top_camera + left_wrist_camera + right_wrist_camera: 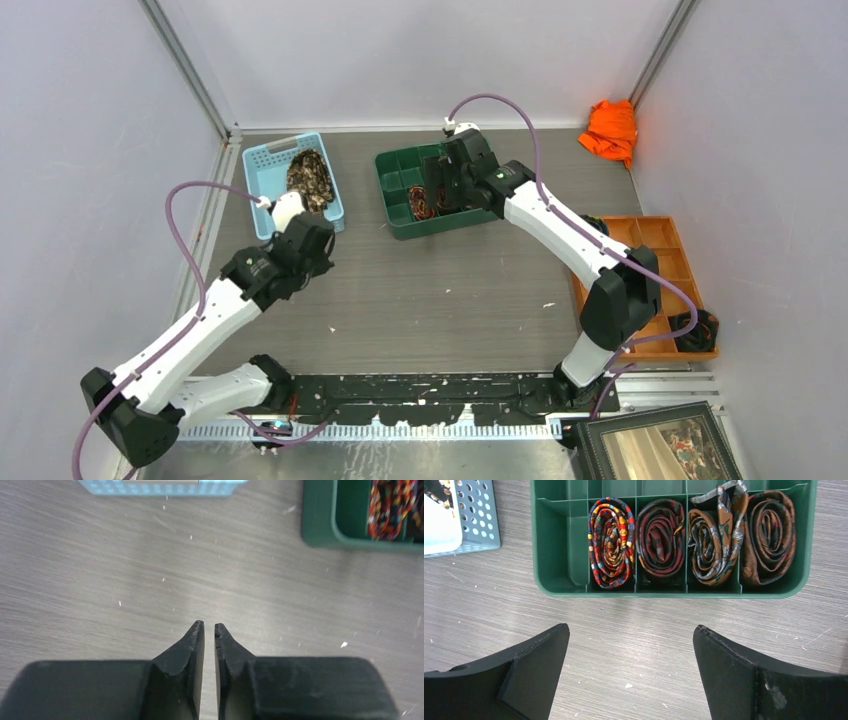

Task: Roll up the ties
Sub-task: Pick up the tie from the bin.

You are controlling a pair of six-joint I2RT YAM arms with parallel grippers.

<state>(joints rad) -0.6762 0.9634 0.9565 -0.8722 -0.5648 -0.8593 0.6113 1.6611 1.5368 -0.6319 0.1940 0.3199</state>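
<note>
Four: counting that many rolled ties [659, 537] side by side in the green tray [664, 591], top of the right wrist view. Spotting a loose tie [310, 178] in the blue basket [262, 170], upper left overhead. Reading right fingers [534, 665] as spread wide, gripping nothing, and left fingers [197, 645] as nearly shut, empty, hanging over bench [150, 570]. Judging best: opening left wide, pinching one tie's narrow end only.

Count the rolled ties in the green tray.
4, side by side in one row: multicoloured tie, dark red tie, grey-brown tie, brown tie. The tray's other row is cropped.
</note>
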